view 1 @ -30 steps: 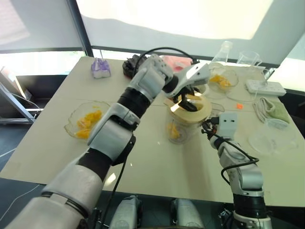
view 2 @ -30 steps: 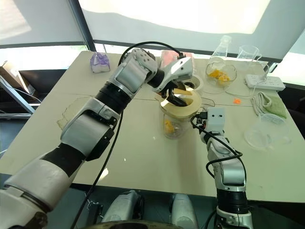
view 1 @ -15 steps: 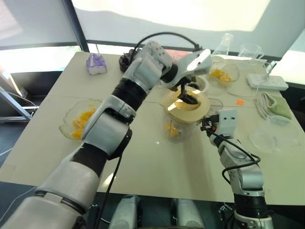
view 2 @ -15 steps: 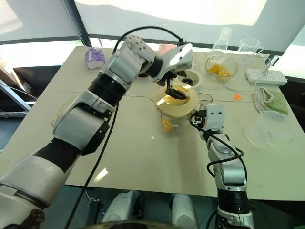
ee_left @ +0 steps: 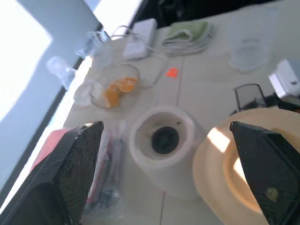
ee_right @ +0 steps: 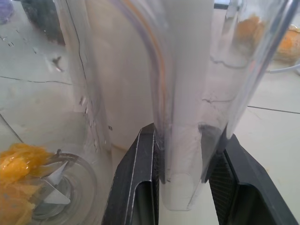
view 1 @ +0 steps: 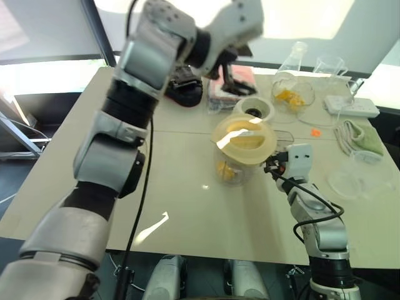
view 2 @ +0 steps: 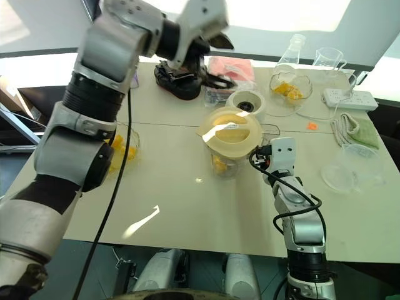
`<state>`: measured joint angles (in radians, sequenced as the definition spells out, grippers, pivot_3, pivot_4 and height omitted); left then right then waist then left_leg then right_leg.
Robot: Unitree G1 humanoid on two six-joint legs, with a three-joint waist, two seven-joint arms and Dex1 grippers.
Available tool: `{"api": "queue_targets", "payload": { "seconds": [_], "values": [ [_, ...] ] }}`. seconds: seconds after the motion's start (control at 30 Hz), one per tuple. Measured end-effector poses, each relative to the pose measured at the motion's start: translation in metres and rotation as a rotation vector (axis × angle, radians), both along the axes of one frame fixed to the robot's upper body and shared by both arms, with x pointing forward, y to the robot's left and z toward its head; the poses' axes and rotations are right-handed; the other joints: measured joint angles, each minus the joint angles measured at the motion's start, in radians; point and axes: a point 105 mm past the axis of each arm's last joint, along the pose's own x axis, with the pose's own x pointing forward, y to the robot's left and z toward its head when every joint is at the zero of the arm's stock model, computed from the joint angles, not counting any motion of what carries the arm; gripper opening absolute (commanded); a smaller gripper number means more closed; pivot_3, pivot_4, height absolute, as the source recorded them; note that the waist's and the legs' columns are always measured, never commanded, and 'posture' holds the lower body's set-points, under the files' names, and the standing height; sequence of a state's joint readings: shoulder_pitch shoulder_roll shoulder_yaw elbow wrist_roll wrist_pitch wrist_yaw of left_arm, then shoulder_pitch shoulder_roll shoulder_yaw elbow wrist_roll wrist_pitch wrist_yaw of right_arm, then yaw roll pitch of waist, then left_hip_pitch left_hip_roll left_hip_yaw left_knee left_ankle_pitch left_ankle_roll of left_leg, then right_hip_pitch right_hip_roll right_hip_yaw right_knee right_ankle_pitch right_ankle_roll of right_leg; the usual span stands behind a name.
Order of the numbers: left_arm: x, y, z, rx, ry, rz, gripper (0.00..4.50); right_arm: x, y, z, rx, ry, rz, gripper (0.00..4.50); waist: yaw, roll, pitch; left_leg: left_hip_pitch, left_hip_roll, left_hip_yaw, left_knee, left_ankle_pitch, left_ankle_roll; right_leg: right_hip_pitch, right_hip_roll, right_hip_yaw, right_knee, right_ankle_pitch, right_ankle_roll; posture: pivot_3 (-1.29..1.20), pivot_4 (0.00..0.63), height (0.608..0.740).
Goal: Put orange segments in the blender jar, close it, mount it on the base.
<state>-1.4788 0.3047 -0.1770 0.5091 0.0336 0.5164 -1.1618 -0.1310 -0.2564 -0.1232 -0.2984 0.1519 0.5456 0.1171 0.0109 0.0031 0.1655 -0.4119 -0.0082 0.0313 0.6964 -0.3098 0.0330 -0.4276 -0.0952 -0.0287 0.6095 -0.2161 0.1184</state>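
The blender jar (view 1: 240,164) stands mid-table with a flat cream lid (view 1: 244,139) lying on its mouth. Orange segments (view 1: 226,170) lie at its bottom, also seen beside the blade as orange segments (ee_right: 18,165). My right gripper (ee_right: 185,178) is shut on the jar's clear side handle (ee_right: 187,112), one finger on each side of it. High above the table, my left gripper (ee_left: 164,125) is open and holds nothing. It looks down on the base (ee_left: 164,140), a cream cylinder with a dark socket that stands just behind the jar, base (view 1: 254,110).
A glass bowl of orange segments (view 1: 290,97) sits at the back right, by a flask (view 1: 294,60) and a beaker (view 1: 328,67). Another bowl of segments (view 2: 122,147) is on the left. A power strip (view 1: 350,107), green cloth (view 1: 362,141) and clear dish (view 1: 362,179) lie right.
My left gripper has lifted off the lid and risen high above the table, open. The lid stays on the jar. The right gripper keeps its hold on the handle.
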Motion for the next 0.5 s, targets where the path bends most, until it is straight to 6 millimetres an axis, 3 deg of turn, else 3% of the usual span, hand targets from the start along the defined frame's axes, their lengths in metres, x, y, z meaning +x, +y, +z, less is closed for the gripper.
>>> {"api": "queue_targets", "payload": {
  "seconds": [0.07, 0.17, 0.27, 0.37, 0.5],
  "values": [
    [0.009, 0.025, -0.014, -0.097, 0.04, 0.055, 4.48, -0.001, -0.003, 0.0, 0.014, 0.002, -0.005, 0.84, -0.001, 0.002, -0.001, 0.002, 0.0, 0.001, 0.0, 0.0, 0.0, 0.0, 0.0, 0.001, 0.003, -0.001, 0.0, 0.0, 0.15, 0.74],
    [0.014, 0.059, -0.066, -0.187, 0.198, 0.135, 4.48, -0.005, -0.017, 0.004, 0.036, 0.008, -0.037, 0.84, -0.002, 0.003, 0.002, 0.001, 0.0, 0.001, 0.0, 0.003, -0.005, 0.0, -0.001, 0.001, 0.004, -0.001, 0.0, 0.0, 0.15, 0.74],
    [0.003, 0.075, -0.111, -0.235, 0.31, 0.186, 4.48, -0.012, -0.028, 0.014, 0.058, 0.013, -0.045, 0.84, 0.0, 0.001, 0.007, 0.0, 0.0, 0.0, 0.0, 0.003, -0.006, -0.001, -0.001, 0.001, 0.004, -0.001, 0.0, 0.0, 0.15, 0.74],
    [-0.008, 0.08, -0.125, -0.277, 0.336, 0.219, 4.48, -0.019, -0.021, 0.034, 0.111, -0.022, 0.02, 0.84, 0.0, 0.001, 0.008, 0.0, 0.0, 0.0, 0.0, 0.004, -0.006, -0.001, -0.001, 0.001, 0.004, -0.001, 0.0, 0.0, 0.15, 0.74],
    [-0.025, 0.085, -0.145, -0.402, 0.366, 0.24, 4.48, -0.03, -0.026, 0.077, 0.11, -0.084, 0.09, 0.84, 0.002, 0.002, 0.008, 0.001, 0.0, 0.0, 0.0, 0.004, -0.006, 0.0, -0.002, 0.001, 0.004, 0.0, -0.001, 0.0, 0.15, 0.74]
  ]
}}
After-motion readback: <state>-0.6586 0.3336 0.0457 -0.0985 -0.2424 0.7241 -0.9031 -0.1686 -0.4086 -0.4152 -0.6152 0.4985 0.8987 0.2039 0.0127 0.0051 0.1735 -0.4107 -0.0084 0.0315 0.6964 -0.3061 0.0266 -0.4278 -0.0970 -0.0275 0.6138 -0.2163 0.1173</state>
